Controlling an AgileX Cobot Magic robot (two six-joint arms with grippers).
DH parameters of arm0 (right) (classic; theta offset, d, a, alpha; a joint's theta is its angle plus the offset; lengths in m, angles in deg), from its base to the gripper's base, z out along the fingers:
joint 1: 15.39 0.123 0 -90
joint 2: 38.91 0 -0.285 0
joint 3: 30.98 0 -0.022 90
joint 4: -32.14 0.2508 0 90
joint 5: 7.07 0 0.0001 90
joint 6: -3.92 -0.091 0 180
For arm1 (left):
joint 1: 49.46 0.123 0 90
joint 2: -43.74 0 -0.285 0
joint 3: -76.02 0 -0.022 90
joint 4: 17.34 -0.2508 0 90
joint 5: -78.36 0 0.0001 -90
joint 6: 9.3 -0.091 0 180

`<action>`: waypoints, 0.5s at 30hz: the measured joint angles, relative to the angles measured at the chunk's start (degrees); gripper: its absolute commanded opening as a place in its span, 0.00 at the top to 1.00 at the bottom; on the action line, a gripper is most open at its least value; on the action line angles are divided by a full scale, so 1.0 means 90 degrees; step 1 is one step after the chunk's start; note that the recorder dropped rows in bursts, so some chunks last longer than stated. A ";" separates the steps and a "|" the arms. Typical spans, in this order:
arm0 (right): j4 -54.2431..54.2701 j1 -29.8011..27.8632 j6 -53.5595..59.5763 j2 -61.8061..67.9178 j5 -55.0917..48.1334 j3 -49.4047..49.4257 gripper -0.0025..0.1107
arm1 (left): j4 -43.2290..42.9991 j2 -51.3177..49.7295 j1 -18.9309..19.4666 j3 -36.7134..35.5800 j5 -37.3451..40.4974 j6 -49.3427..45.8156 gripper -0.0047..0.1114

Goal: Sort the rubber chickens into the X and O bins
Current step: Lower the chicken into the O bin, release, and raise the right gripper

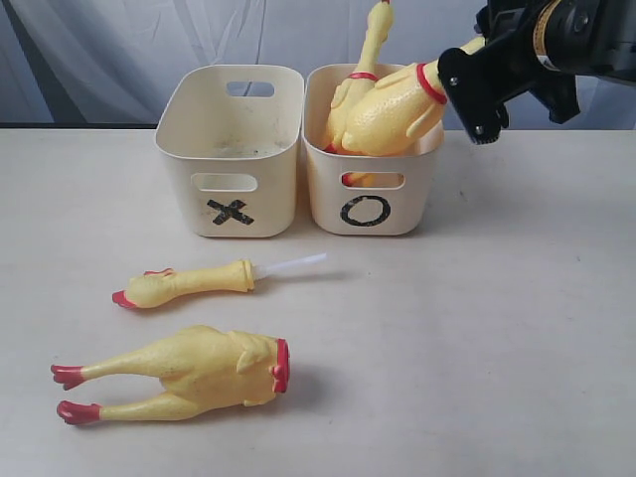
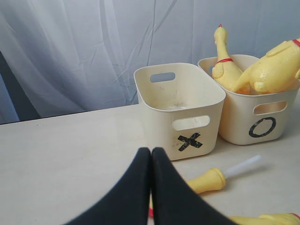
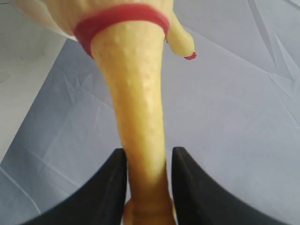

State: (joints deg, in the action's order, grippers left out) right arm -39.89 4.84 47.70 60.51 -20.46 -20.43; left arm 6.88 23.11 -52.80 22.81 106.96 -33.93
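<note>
done: one whole chicken [image 1: 370, 45] stood in the o bin [image 1: 397, 214]; a second chicken [image 1: 393, 119] lay across its rim.
right gripper [image 3: 149, 159]: jaws straddled the second chicken's neck; clamped or released could not be told.
left gripper [image 2: 151, 154]: clenched, empty.
remaining: headless body [image 1: 199, 368] and head piece [image 1: 189, 283] lay on the table [image 1: 497, 348]; x bin [image 1: 268, 189] held nothing.
materials: chickens of pebbled rubber with red trim; bins of smooth cream plastic with rounded corners and slot handles.

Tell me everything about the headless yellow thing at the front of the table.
It is a headless rubber chicken body: bumpy yellow, rubbery-looking, with two legs ending in red feet and a red ring round the open neck end. It lies flat on the table, feet pointing left, in front of the X bin. Only the table touches it.
</note>
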 measured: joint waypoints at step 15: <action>0.0043 0.0000 -0.0154 0.0000 0.0149 -0.0009 0.49 | 0.0000 0.0000 0.0000 0.0000 0.0000 0.0000 0.96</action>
State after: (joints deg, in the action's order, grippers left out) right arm -39.51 4.84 46.32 60.51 -19.12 -20.51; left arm 6.88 23.11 -52.80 22.81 106.96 -33.93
